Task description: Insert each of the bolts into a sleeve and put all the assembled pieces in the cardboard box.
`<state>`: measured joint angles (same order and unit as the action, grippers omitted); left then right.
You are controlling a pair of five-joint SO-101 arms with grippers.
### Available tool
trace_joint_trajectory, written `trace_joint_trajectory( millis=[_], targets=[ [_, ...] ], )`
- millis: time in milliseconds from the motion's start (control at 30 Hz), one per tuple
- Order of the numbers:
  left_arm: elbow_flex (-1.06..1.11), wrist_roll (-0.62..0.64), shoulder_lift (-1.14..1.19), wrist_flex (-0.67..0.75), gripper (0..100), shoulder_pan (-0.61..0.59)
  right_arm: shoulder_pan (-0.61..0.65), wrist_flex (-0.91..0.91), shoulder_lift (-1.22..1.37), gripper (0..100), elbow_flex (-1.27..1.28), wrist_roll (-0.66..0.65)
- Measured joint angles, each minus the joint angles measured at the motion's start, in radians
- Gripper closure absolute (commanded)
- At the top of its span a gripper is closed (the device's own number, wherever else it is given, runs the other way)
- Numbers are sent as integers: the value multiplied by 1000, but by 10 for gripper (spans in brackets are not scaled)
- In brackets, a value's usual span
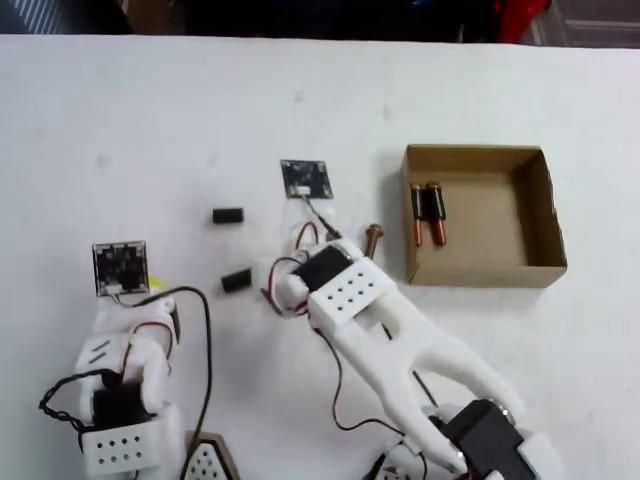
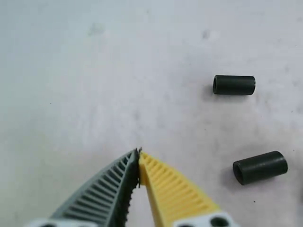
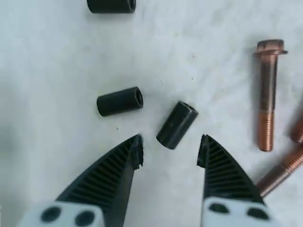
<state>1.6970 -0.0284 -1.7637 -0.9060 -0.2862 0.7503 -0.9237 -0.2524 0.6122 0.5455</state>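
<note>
My right gripper (image 3: 170,150) is open and hangs just above the table, with a black sleeve (image 3: 176,125) lying slanted just ahead of the gap between its fingers. Two more sleeves (image 3: 120,101) (image 3: 111,5) lie farther out. One copper bolt (image 3: 268,94) lies beside them and parts of two others (image 3: 284,170) show at the edge. My left gripper (image 2: 138,156) is shut on nothing, with two sleeves (image 2: 234,85) (image 2: 260,167) off to its side. The cardboard box (image 1: 530,215) holds two assembled pieces (image 1: 428,215).
From above, the right arm (image 1: 345,290) stretches from the front right to the table's middle, beside the box's near corner. The left arm (image 1: 125,350) stands at the front left. Two sleeves (image 1: 228,215) (image 1: 236,280) lie between them. Loose cables trail near both arm bases.
</note>
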Motion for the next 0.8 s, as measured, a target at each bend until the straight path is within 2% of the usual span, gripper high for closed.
trace_joint_trajectory(
  millis=[167,667,800],
  targets=[
    [0,0,0,0,977,0,2,8,129,829,-41,11],
    [0,0,0,0,977,0,-15,8,466,830,-253,163],
    [0,0,0,0,977,0,-28,8,477,884,-259,166]
  ],
)
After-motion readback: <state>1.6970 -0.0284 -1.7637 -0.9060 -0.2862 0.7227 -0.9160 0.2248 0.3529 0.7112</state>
